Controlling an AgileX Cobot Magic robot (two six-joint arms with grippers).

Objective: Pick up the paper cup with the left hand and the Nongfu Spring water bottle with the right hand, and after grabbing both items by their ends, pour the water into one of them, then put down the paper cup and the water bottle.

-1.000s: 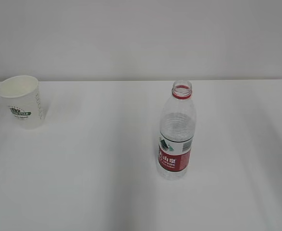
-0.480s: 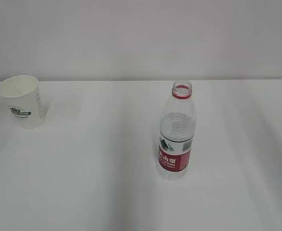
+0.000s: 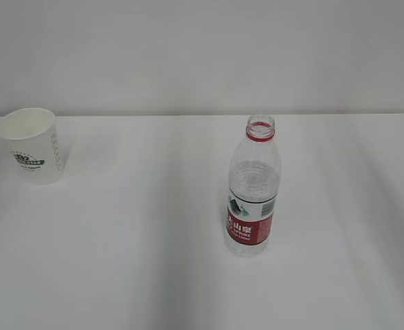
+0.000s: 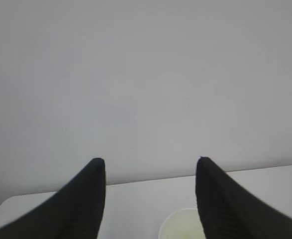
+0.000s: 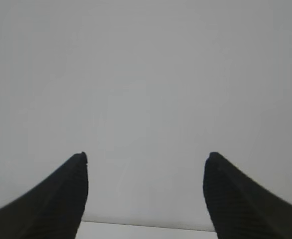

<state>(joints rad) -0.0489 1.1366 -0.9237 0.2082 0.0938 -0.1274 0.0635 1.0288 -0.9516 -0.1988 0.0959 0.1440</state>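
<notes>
White surface (image 3: 133,261) and a bare pale wall are filling the exterior view. Cup (image 3: 31,144) is standing upright far left; bottle (image 3: 252,189), uncapped and part full, is standing well apart near centre. Neither is being held. Left hand (image 4: 150,172) is high and short of the cup with fingers (image 4: 88,199) spread wide; right hand (image 5: 146,167) is facing the wall, fingers wide too. Grabbing, pouring and setting down all seem left.
</notes>
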